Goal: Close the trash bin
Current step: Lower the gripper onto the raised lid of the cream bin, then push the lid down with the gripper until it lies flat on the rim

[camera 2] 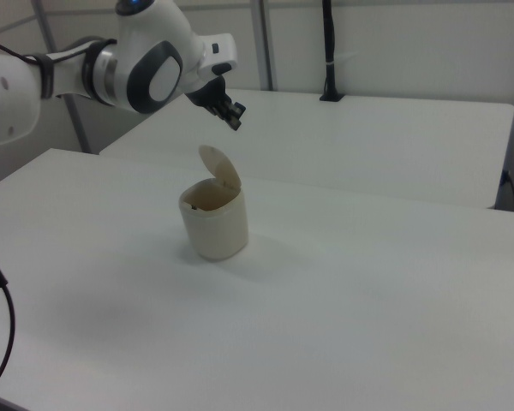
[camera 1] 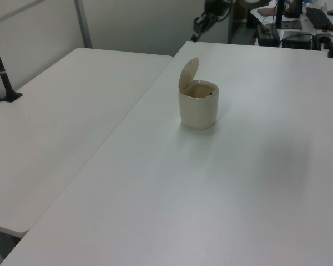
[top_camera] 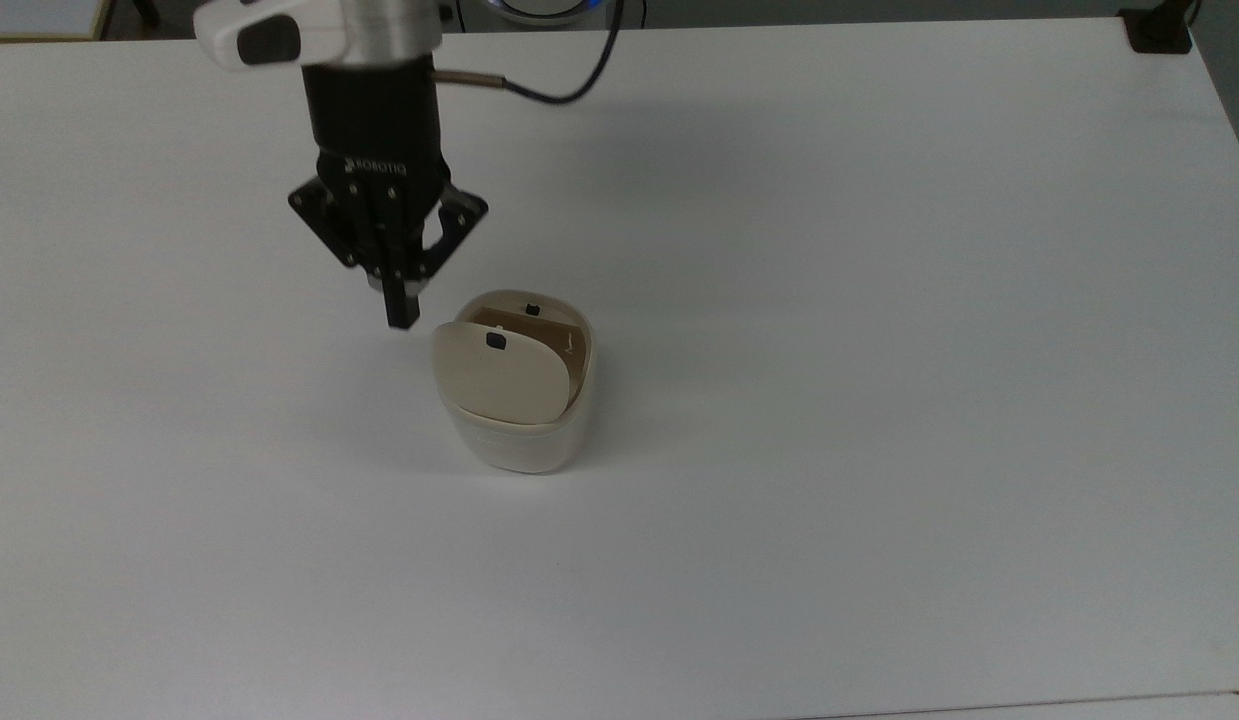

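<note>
cream trash bin (top_camera: 524,440), white table (top_camera: 879,300)

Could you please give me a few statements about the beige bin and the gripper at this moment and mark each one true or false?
1. The small cream-beige plastic trash bin has its hinged lid raised. True.
2. The black two-finger gripper is touching the lid. False: in the right view it hangs above the lid, apart from it.
3. The gripper's fingers are spread wide. False: they are shut together.
4. The bin stands upright on the white table. True.
</note>
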Action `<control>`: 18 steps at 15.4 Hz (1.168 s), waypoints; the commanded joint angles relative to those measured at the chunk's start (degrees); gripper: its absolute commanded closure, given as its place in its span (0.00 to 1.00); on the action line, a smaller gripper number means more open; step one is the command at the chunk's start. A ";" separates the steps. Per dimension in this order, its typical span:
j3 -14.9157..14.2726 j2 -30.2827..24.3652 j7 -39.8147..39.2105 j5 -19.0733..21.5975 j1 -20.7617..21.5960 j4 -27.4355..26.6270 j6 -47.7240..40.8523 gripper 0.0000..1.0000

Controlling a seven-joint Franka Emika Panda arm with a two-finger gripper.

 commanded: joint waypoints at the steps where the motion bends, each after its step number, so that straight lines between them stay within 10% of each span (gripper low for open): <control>1: -0.28 4.20 3.06 0.10 1.37 3.97 3.11 1.00; 18: 2.44 4.47 -3.53 -1.57 2.25 -1.47 -15.60 1.00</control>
